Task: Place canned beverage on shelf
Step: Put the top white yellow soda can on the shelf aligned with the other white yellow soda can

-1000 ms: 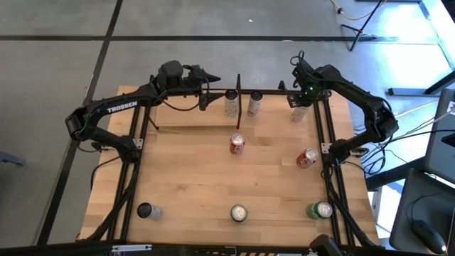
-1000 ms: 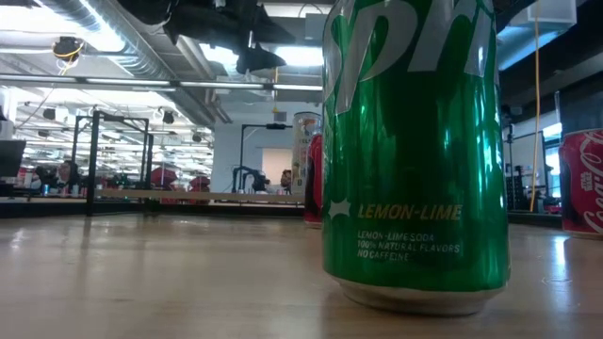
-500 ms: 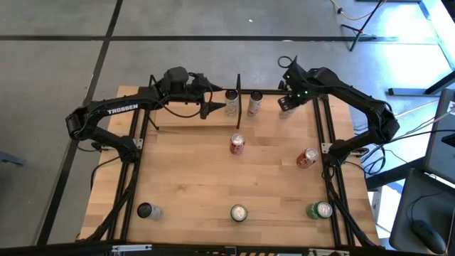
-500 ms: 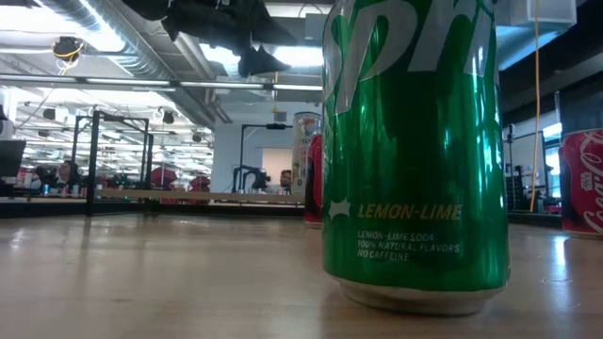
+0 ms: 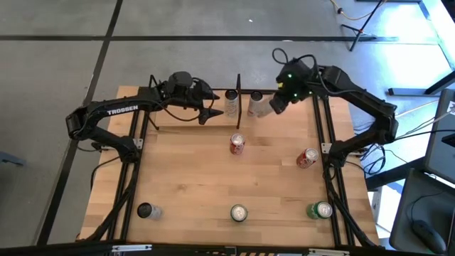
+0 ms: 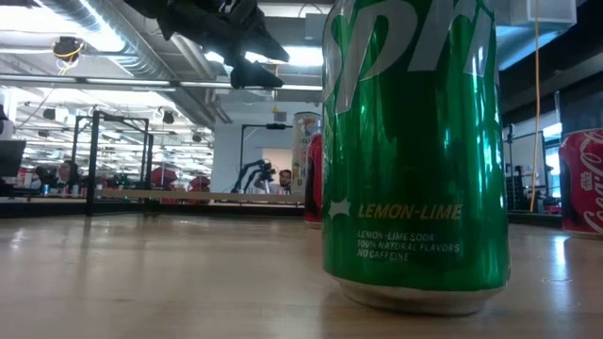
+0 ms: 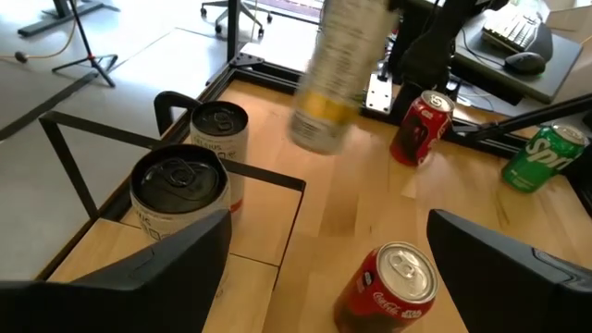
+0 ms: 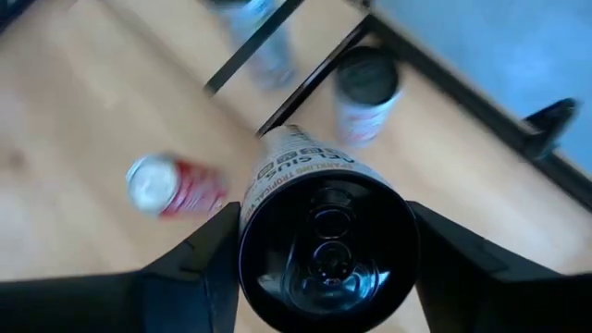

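I see the pale can (image 8: pixel 326 240) clamped between the two dark fingers of my right gripper (image 5: pixel 277 104), its black top facing the wrist camera; in the overhead frame it hangs at upper centre-right, just to the right of the cans already on the shelf, and in the left wrist view the same can (image 7: pixel 335 79) shows blurred and tilted, clear of the wood. The shelf (image 5: pixel 266 93), a narrow light-wood ledge inside thin black rods, runs along the top edge of the table (image 5: pixel 192 178) in the overhead frame, with its black divider post (image 5: pixel 238 99) at centre. Two pale cans stand on it, one (image 5: pixel 231 104) left of the post and one (image 5: pixel 255 105) right of it. My left gripper (image 5: pixel 211 112) hovers upper left of centre, beside the left shelf can, fingers spread wide and holding nothing; its wrist camera looks down on both shelf cans and a red cola can (image 7: pixel 388 289) standing close below. On the open tabletop in the overhead frame, that red can (image 5: pixel 237 144) stands at centre, another red can (image 5: pixel 306 158) stands at right, and along the bottom edge stand a dark-topped can (image 5: pixel 146 210), a silver-topped can, which fills the table-level frame, and a green lemon-lime can.
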